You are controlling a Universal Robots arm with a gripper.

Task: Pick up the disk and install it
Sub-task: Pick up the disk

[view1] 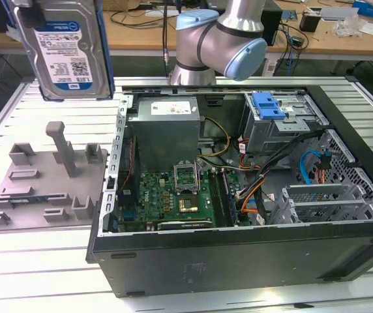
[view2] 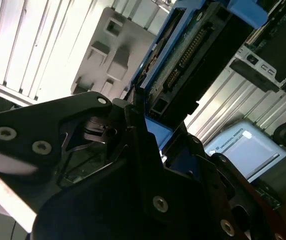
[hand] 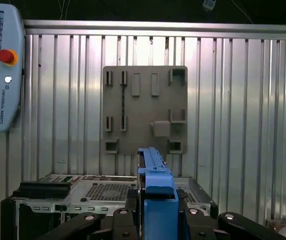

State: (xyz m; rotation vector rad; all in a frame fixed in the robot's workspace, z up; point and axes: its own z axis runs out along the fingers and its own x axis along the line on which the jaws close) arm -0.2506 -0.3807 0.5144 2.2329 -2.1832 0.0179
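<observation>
— High on the exterior view's left, raised clear of the table, the flat silver-grey hard disk with the white-and-blue label and blue plastic frame (view1: 66, 52) is hanging with its label facing outward. Confirm the hold.

— The black two-finger claw (hand: 158, 199) is clamping hard on the disk's blue frame. In both wrist views its fingers (view2: 135, 135) are pressing the frame from either side, with no gap showing.

— Surroundings?

— Beneath, the grey moulded fixture plate with slots and an upright post (view1: 49, 176) is lying on the slatted aluminium table (view1: 17, 280). The open black computer case (view1: 238, 264) is sitting just beside that plate, toward the exterior view's right. The disk is touching neither.

— Handling advice?

— I am judging this to be the carry. The grip should be bearing on the frame, never the label face. The disk wants holding square to the case and riding high enough to clear the case wall and the loose orange and blue cables (view1: 252, 189).

— Anything unverifiable?

— The exterior view's upper edge is cutting off the disk's top and the grip itself. Cables are crowding the cage near the bright blue plastic bracket (view1: 268, 104), so I cannot tell which bay is receiving the disk.
</observation>
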